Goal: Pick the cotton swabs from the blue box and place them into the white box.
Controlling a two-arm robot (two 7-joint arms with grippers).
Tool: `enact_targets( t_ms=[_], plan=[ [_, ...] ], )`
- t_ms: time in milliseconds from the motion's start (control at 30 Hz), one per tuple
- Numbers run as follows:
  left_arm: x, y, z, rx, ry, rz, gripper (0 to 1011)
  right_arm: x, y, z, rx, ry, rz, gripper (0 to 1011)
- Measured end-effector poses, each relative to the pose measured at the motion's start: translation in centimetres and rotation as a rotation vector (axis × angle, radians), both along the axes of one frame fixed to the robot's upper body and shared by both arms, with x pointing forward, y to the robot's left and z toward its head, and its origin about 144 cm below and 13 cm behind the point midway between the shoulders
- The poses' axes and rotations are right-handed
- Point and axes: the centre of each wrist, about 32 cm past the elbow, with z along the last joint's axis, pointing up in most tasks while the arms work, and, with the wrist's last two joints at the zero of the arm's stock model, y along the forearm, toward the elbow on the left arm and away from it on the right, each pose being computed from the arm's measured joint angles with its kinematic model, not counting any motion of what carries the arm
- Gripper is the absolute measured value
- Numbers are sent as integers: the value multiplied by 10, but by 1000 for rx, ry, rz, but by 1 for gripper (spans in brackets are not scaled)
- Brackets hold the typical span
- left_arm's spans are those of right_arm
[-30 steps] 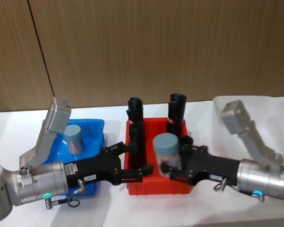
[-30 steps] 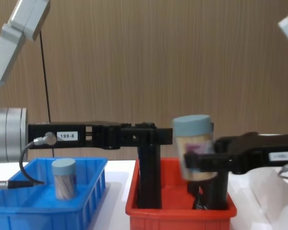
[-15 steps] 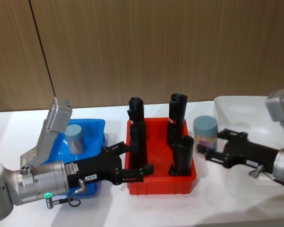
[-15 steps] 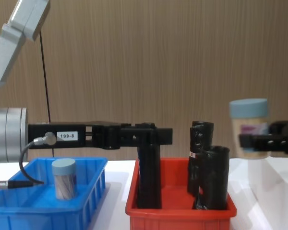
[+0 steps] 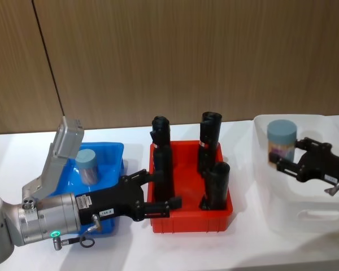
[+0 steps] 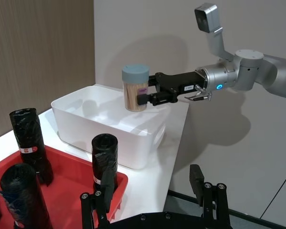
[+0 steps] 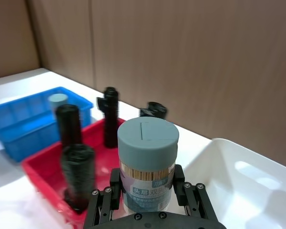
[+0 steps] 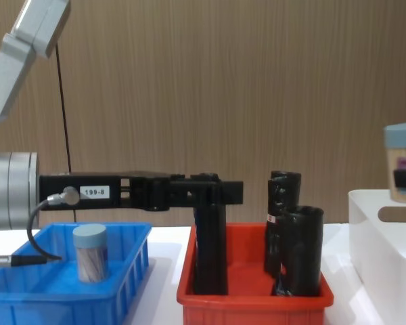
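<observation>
Cotton swabs jar, gripped at its label in the right gripper's jaws. Hangs above the white box, over its left end. Second jar well left of the white box, in the blue box. Left gripper, jaws spread wide and empty, over the red bin beside the white box.

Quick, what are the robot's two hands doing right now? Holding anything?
Left gripper: open, holding nothing, over the red bin.
Right gripper: closed on a cotton swabs jar, above the white box.
</observation>
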Motion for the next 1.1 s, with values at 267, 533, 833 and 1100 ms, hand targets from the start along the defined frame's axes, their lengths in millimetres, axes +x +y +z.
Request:
enact_targets(
  t_ms=[267, 533, 833, 1100],
  plan=[
    [0, 0, 0, 0, 0, 0, 1004, 7, -10, -5, -7, 0, -125, 640],
    [0, 0, 0, 0, 0, 0, 1004, 18, -16, -14, -16, 17, -246, 730],
    [0, 0, 0, 0, 0, 0, 1004, 31, -18, -25, -28, 43, -341, 987],
    [0, 0, 0, 2, 0, 4, 1004, 31, -16, -27, -27, 42, -345, 1002]
  ],
)
